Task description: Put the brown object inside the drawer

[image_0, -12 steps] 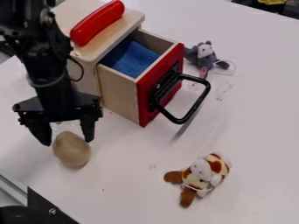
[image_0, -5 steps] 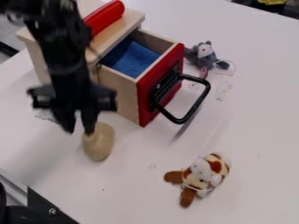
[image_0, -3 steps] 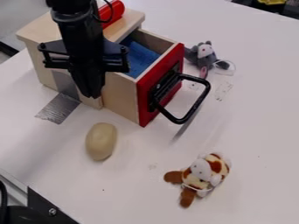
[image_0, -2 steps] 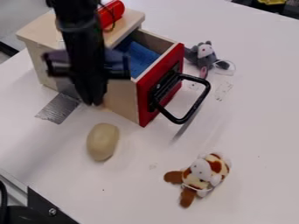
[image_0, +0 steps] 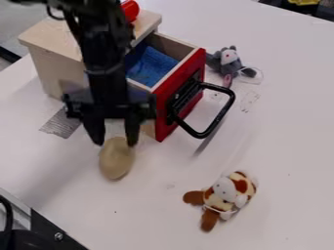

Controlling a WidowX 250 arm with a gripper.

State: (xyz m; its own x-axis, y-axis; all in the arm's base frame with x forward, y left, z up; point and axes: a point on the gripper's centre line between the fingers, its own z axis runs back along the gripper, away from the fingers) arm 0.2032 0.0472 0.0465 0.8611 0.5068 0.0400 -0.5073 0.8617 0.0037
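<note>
The step in hand looks like grasping the brown object (image_0: 116, 159), which lies on the tabletop (image_0: 150, 210) near the open drawer (image_0: 165, 89). The jaws (image_0: 115, 142) are spread wide at its upper end, gripping nothing; contact is unclear. Next they should straddle it lower, close firmly, then lift.

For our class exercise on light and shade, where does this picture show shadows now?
Camera view: a thin dark streak, likely a shadow, on the white table below the black handle; camera view again: the blue cloth looks darker toward picture left.
</note>
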